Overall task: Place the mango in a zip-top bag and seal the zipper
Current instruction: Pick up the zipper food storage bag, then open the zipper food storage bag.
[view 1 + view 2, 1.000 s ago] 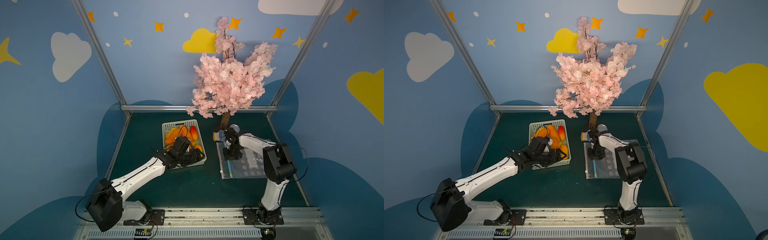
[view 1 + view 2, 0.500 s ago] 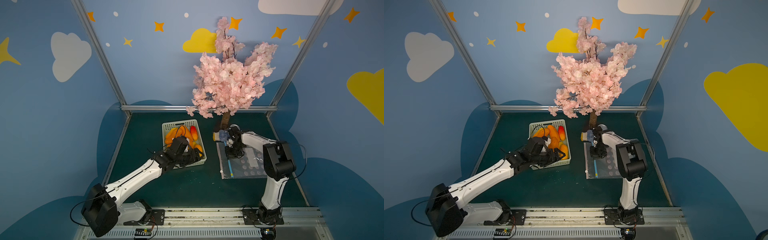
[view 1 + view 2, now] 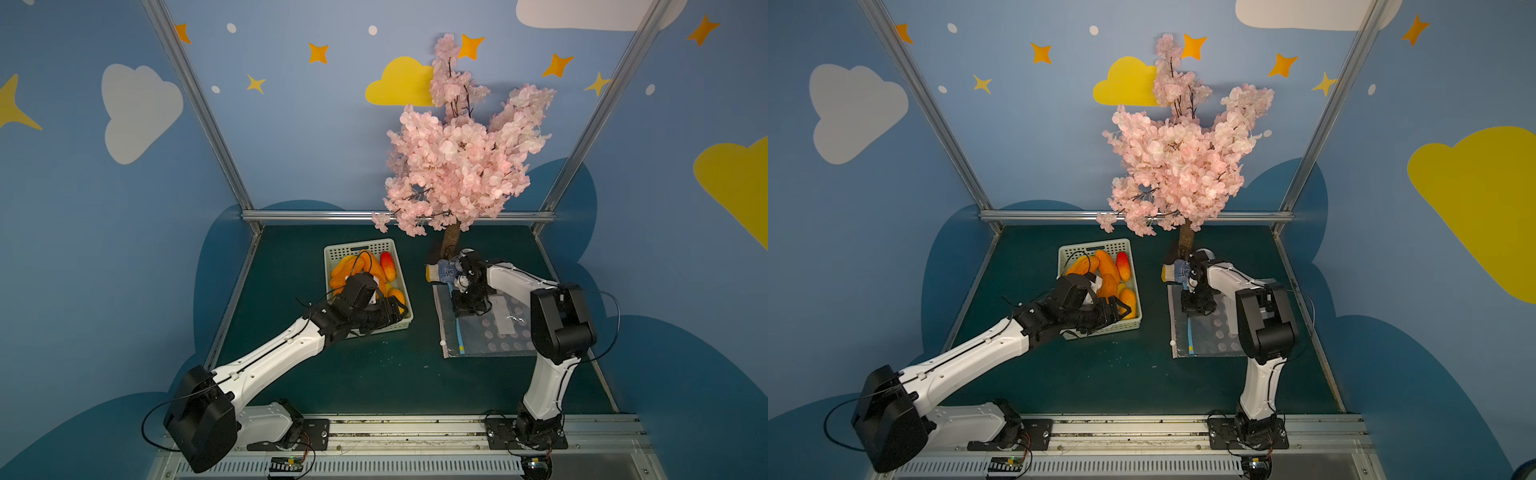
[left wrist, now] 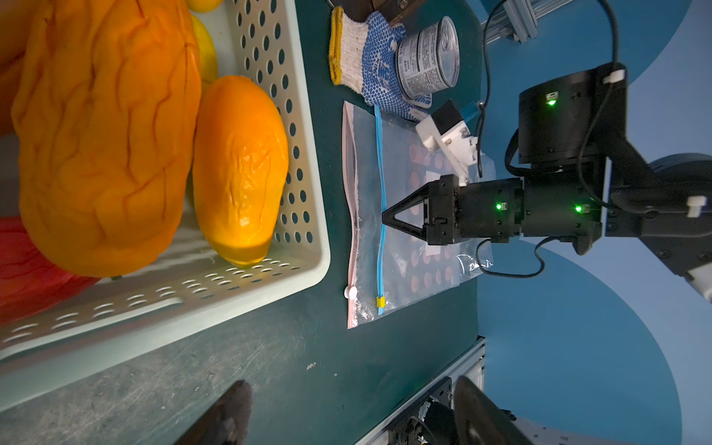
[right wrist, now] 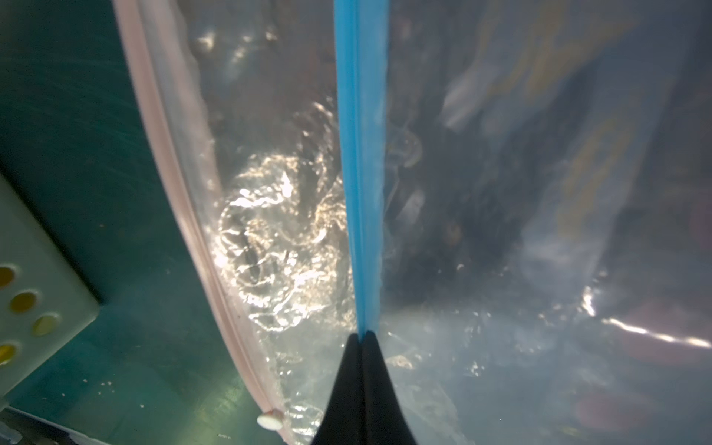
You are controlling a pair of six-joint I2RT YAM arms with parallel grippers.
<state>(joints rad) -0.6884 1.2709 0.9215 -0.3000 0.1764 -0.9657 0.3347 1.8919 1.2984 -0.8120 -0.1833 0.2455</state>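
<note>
Underneath, green mat (image 3: 374, 374), blue walls (image 3: 311, 145); right end effector (image 4: 384, 222) pinches bag (image 4: 435, 269), left (image 3: 1121, 309) spread.

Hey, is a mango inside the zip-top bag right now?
No, in the left wrist view the zip-top bag lies flat with nothing in it, and the mango sits in the basket.

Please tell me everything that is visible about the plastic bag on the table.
The bag is clear, crinkled plastic printed with pink dots, lying empty on the green table. Its mouth is open: the pink strip and blue strip lie apart. The right gripper, shut, appears to pinch the blue strip. A glove overlaps one corner.
</note>
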